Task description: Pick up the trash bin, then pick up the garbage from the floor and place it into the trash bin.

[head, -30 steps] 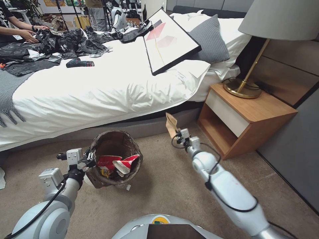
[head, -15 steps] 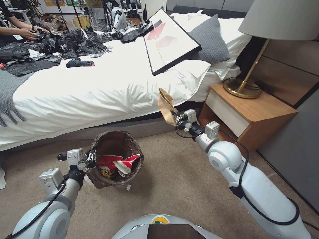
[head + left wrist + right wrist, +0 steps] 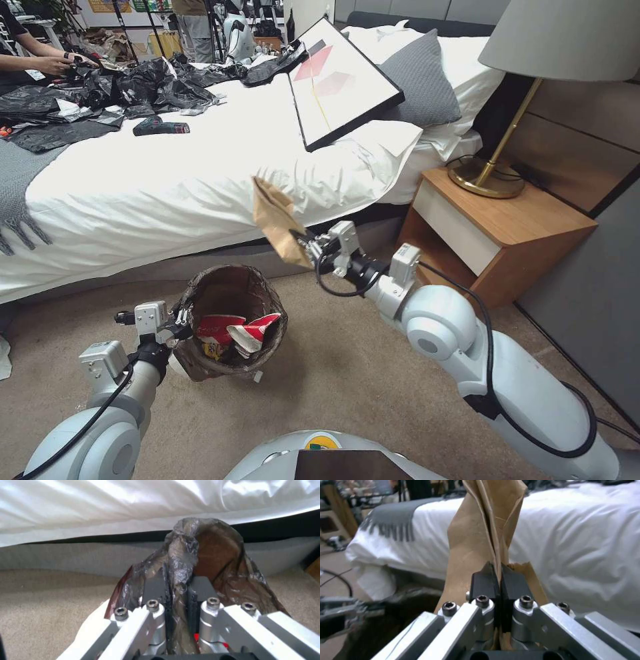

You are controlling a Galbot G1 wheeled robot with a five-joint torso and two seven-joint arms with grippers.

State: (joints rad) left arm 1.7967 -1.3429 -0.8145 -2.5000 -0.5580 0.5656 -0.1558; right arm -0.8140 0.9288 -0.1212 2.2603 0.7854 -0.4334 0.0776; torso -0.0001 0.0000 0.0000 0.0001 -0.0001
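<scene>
The right gripper [image 3: 308, 248] was pinched tight on a flat brown paper bag [image 3: 277, 220], held in the air above and just beyond the trash bin [image 3: 230, 320]. Open carpet [image 3: 347, 387] lay beneath it; the bed [image 3: 200, 173] edge stood close behind, the nightstand [image 3: 493, 240] off to its outer side. The left gripper [image 3: 179, 325] clamped the bin's near rim, liner [image 3: 186, 555] squeezed between its fingers [image 3: 156, 587]. Red-and-white cups [image 3: 237, 330] lay inside.

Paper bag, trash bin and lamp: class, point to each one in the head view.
Paper bag [image 3: 277, 220], head view, middle of its flat side.
Trash bin [image 3: 267, 293], head view, bag-covered rim.
Lamp [image 3: 485, 179], head view, brass base.
</scene>
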